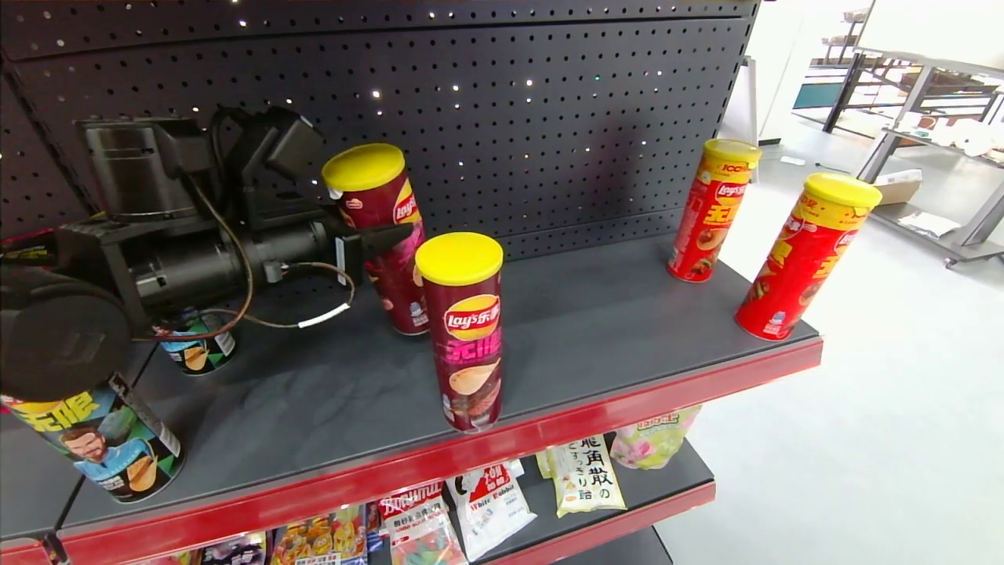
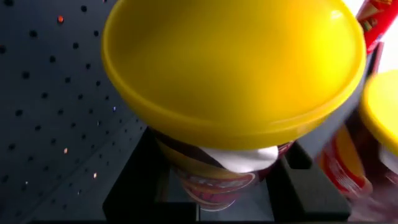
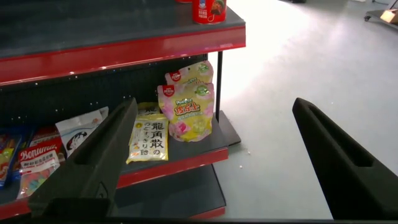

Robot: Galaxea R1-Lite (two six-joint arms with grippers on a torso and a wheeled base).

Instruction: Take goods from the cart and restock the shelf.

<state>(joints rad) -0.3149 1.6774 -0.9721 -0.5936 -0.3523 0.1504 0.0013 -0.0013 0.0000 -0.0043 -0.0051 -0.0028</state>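
Note:
A maroon chip can with a yellow lid [image 1: 382,229] stands slightly tilted near the back of the dark shelf [image 1: 620,329], close to the pegboard. My left gripper [image 1: 386,235] reaches in from the left and is shut on the can's upper body. In the left wrist view the can's lid [image 2: 236,68] looms large, with a finger [image 2: 134,190] on each side of the body. My right gripper [image 3: 217,162] is open and holds nothing, down in front of the lower shelf.
A second maroon can [image 1: 464,329] stands at the shelf's red front edge. Two red cans [image 1: 712,210] [image 1: 808,255] stand at the right end, two blue-green cans [image 1: 110,443] [image 1: 196,349] at the left. Snack bags [image 3: 186,109] fill the lower shelf.

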